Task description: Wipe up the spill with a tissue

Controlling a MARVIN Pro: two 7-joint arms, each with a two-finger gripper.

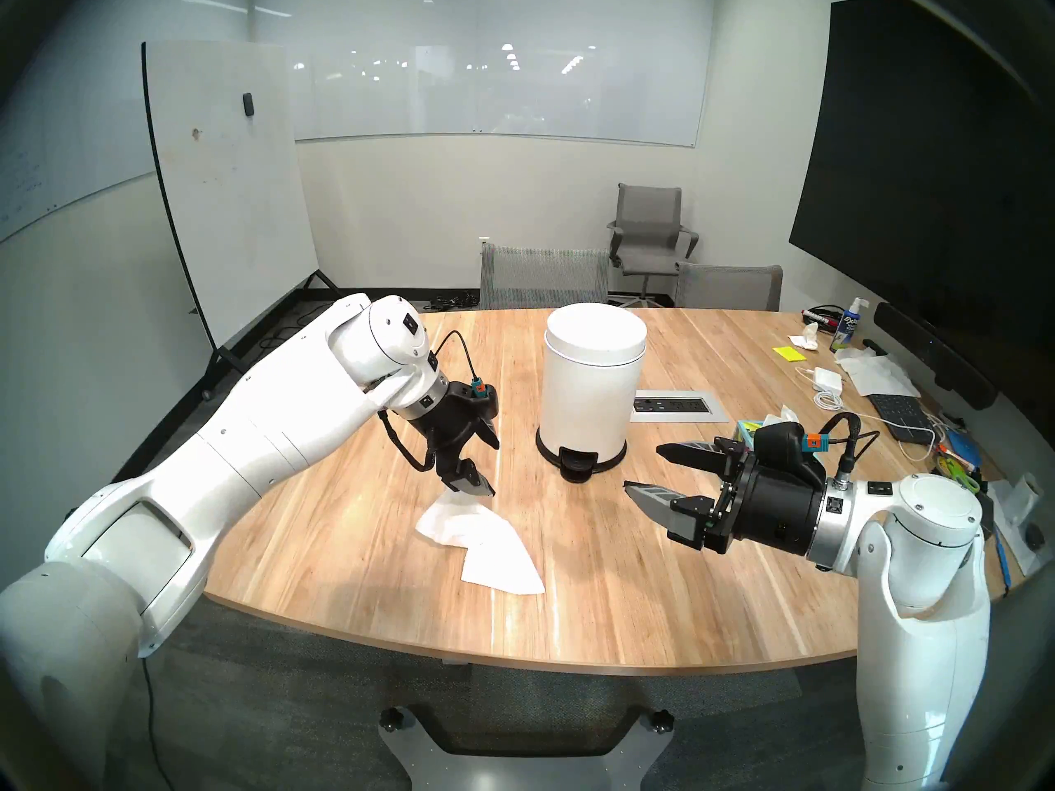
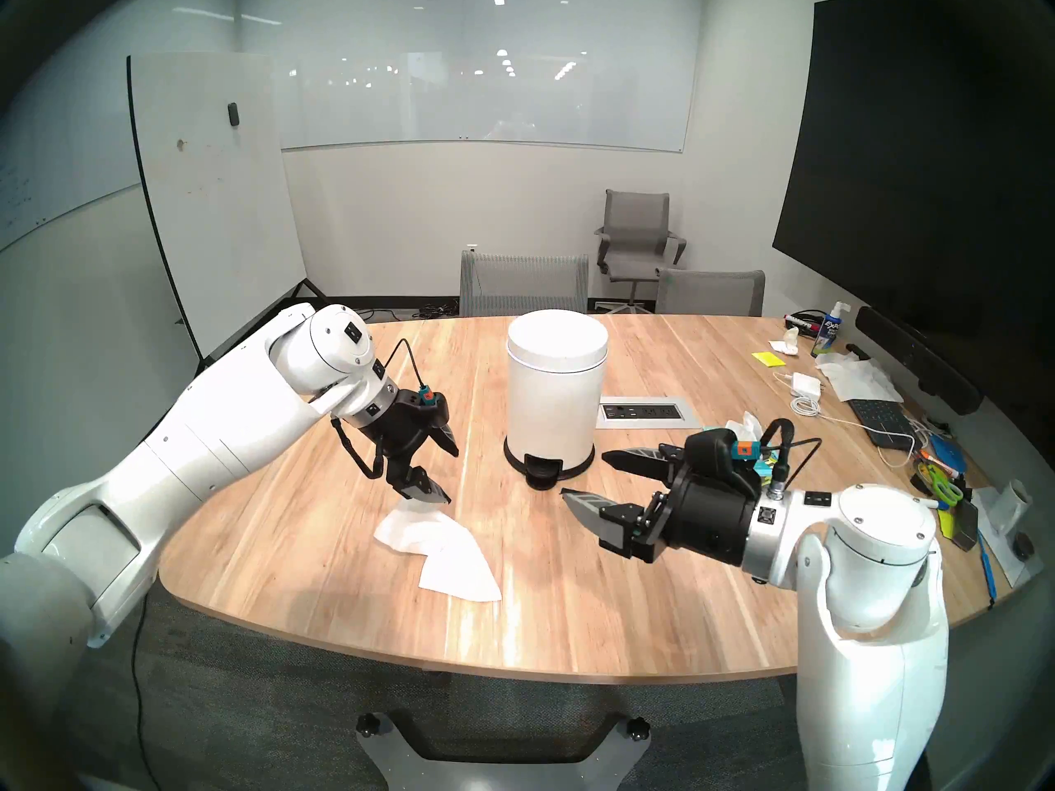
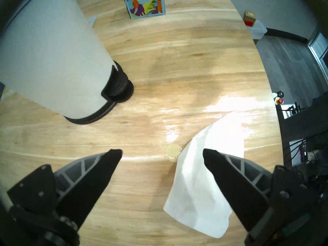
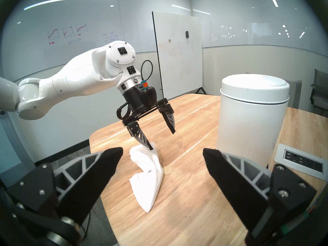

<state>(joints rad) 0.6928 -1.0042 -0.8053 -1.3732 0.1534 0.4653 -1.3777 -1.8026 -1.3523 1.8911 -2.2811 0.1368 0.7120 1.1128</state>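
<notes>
In the left middle of the head view, the left gripper (image 1: 486, 465) is hanging with its jaws spread wide above the crumpled white paper tissue (image 1: 478, 536), one fingertip (image 4: 150, 148) seeming to touch the tissue's raised corner, pinching nothing. The tissue is lying on the light wooden table (image 1: 628, 590), below and left of the white cylindrical pedal bin (image 1: 585, 384). In the left wrist view the small glossy pale puddle of spill (image 3: 173, 150) is sitting at lower centre, touching the tissue's edge. At lower right, the right gripper (image 1: 648, 471) is hovering level, jaws spread and empty.
</notes>
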